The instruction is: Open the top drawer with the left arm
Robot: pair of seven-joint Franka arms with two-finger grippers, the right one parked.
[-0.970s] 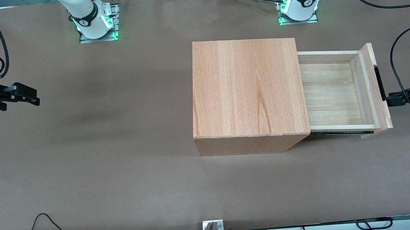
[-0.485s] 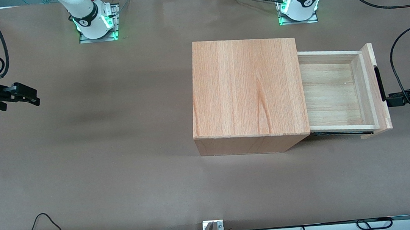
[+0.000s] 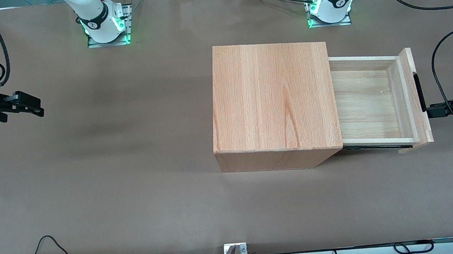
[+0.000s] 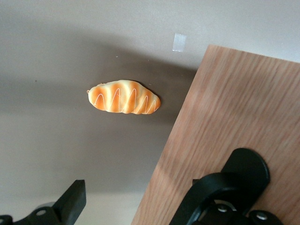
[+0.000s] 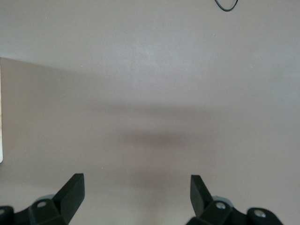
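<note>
The top drawer (image 3: 409, 82) stands pulled well out of the wooden box casing (image 3: 274, 96), toward the working arm's end of the table, and its pale tray holds nothing. A slim black bar handle (image 3: 419, 92) runs along the front panel. My left arm's gripper (image 3: 429, 112) sits level with the handle's end nearer the front camera, right against it. In the left wrist view the gripper (image 4: 138, 187) is open, its fingers (image 4: 72, 197) spread wide. The wooden front panel (image 4: 234, 108) and the handle's black end (image 4: 246, 166) lie close before it.
An orange croissant toy (image 4: 124, 97) lies on the brown table (image 3: 130, 175) below the drawer front, with a scrap of clear tape (image 4: 179, 42) near it. It does not show in the front view. Both arm bases (image 3: 329, 4) stand at the table's back edge.
</note>
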